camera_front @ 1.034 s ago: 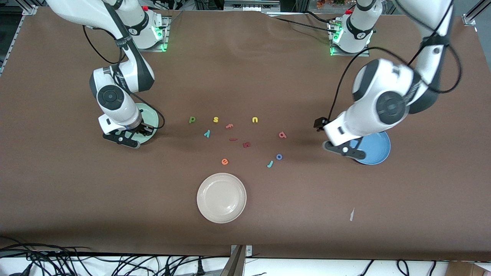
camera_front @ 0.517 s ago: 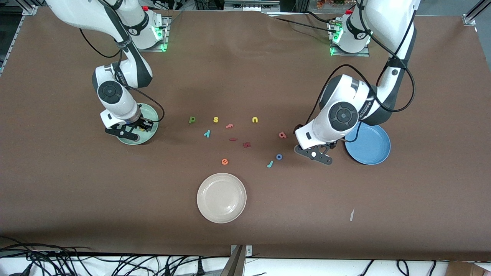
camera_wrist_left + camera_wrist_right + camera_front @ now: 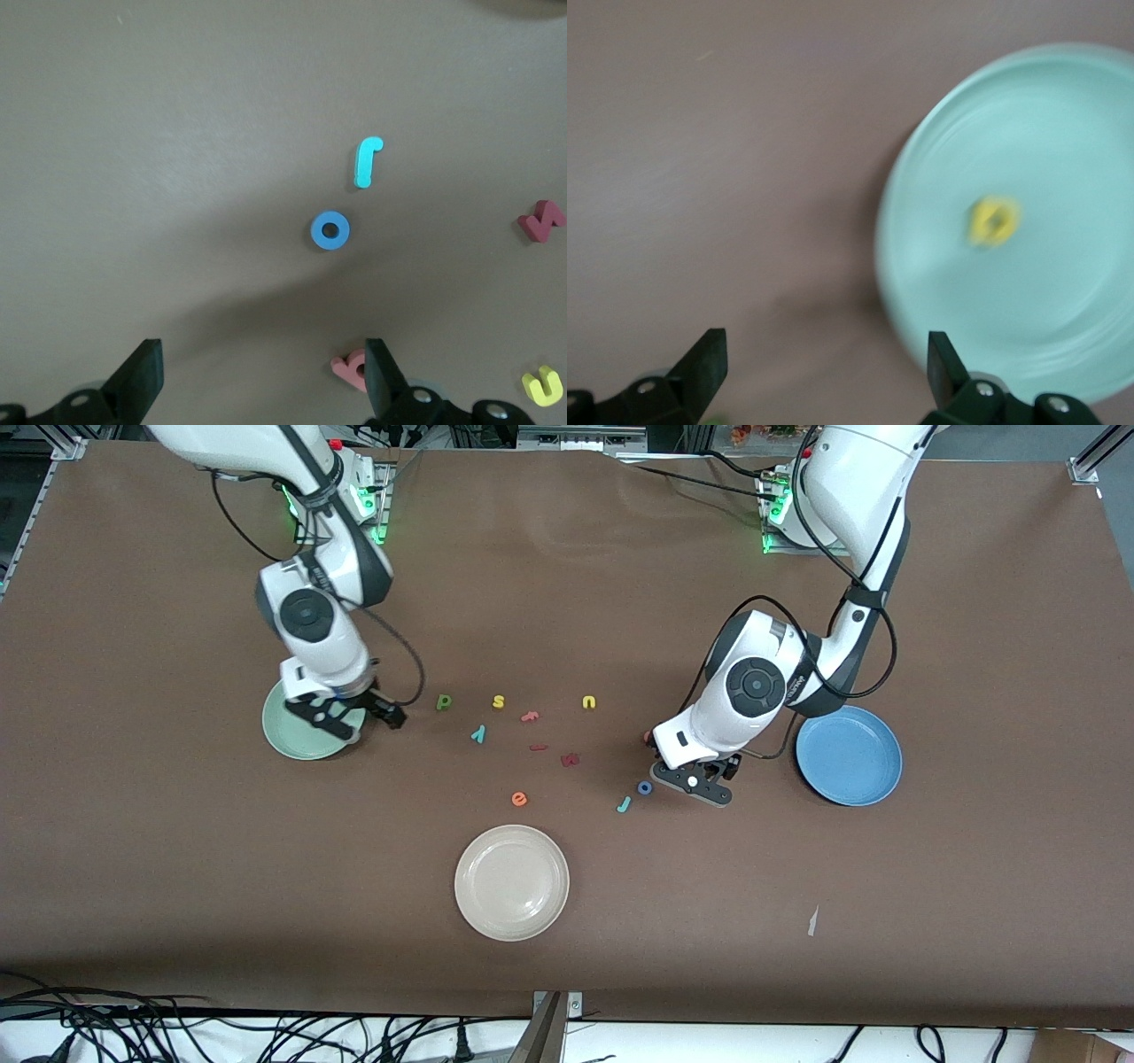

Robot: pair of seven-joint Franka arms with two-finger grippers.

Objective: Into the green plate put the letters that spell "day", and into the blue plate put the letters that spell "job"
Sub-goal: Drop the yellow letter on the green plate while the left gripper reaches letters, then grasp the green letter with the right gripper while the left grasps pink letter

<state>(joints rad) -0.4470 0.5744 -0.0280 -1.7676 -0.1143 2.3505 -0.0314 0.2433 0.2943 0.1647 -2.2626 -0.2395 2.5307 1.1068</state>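
With the yellow "a" point(image 3: 994, 220) in the green plate point(image 3: 288, 735), my right gripper point(image 3: 819, 359) and left gripper point(image 3: 259, 372) stood open, the green "d" next to grasp.

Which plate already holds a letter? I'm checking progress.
The green plate, at the right arm's end: a yellow letter lies in it. The blue plate and cream-white plate hold none.
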